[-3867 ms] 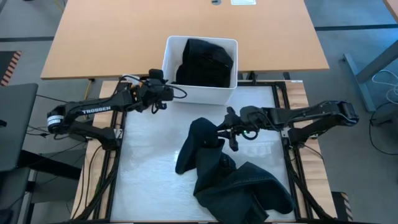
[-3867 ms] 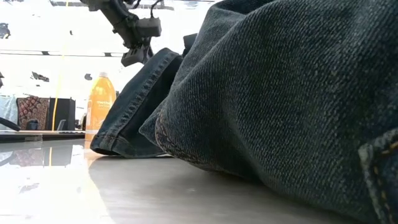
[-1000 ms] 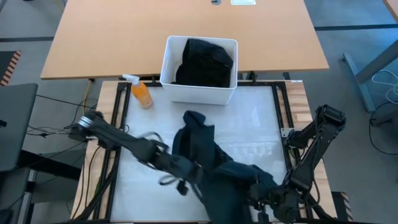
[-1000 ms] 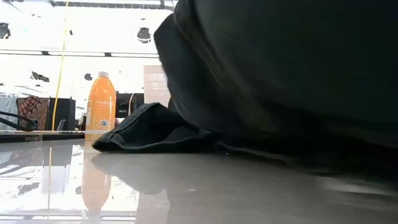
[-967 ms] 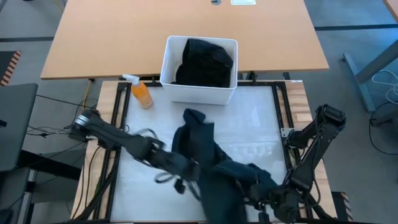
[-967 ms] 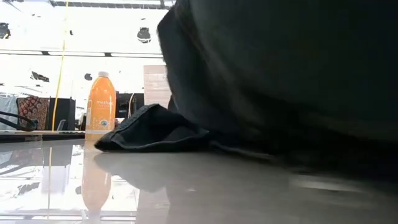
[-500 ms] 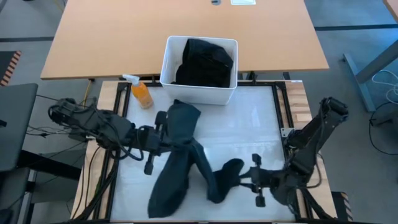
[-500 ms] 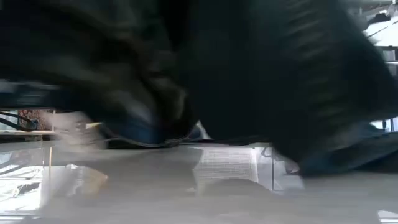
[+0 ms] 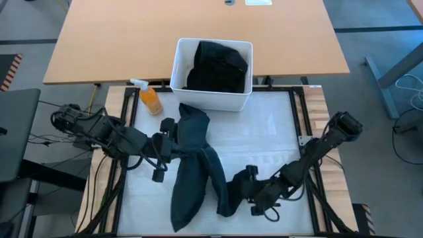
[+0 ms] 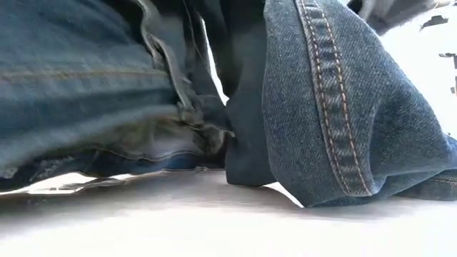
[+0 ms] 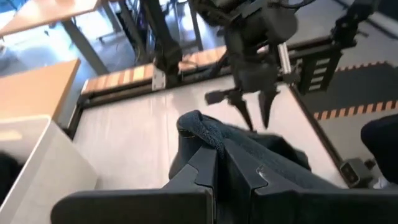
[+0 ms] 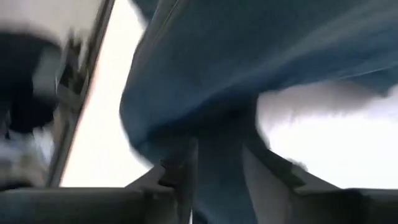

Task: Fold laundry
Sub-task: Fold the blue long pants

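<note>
Dark navy trousers point(image 9: 192, 165) hang from my left gripper point(image 9: 173, 135), which is shut on them left of the table's middle. Their long part runs to the near edge, where its end point(image 9: 180, 215) lies on the table. A second part point(image 9: 228, 192) bends toward my right gripper point(image 9: 239, 188). That gripper is low near the front edge, its fingers apart with denim point(image 12: 214, 124) between them. The low view is filled by the trousers' seams point(image 10: 325, 93). Black clothing point(image 9: 215, 66) lies in the white bin. My left gripper pinches a bunched fold near the trousers' far end point(image 11: 199, 127) between its two shut fingers, coming from the table's left and slanting down. The cloth is raised there and drapes to the table. My right gripper has denim between its fingers point(image 12: 180, 171); whether they touch it I cannot tell.
The white bin point(image 9: 177, 66) stands at the far edge of the white mat point(image 9: 271, 132). An orange spray bottle point(image 9: 151, 99) stands left of it. Bare mat lies to the right of the trousers and at the near left.
My left gripper has gone up and toward the table's far left with the trousers. They were heaped at the near right and are now drawn out long, with the near ends still on the table. My right gripper has moved toward the table's left.
</note>
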Controlling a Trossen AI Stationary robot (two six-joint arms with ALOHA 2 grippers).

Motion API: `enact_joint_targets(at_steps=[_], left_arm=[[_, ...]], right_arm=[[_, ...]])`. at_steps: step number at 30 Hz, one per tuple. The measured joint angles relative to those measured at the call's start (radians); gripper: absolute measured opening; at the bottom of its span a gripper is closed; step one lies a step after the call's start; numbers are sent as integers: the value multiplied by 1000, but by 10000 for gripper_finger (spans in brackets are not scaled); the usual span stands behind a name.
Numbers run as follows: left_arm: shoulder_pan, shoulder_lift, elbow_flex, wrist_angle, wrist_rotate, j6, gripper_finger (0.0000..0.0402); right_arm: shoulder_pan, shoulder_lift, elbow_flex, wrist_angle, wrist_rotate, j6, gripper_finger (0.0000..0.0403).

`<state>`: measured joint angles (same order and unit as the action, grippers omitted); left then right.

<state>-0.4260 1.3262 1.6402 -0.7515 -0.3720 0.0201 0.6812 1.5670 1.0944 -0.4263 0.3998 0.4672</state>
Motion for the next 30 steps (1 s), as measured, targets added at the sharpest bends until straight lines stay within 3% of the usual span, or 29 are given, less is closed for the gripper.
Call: enact_joint_targets(at_steps=[10,15,21,30], left_arm=[[-2,0,0,-87,9,-25,0],[-3,0,0,-108,9,-32,0],[-3,0,0,-128,9,-34,0],[-3,0,0,-128,8,-62,0]], right_arm=[[18,-5,0,-128,-50,-95,243],[57,10,0,-186,-114,-69,243],[113,81,-28,-249,-83,88,237],[59,188,-36,-186,-59,196,234]])
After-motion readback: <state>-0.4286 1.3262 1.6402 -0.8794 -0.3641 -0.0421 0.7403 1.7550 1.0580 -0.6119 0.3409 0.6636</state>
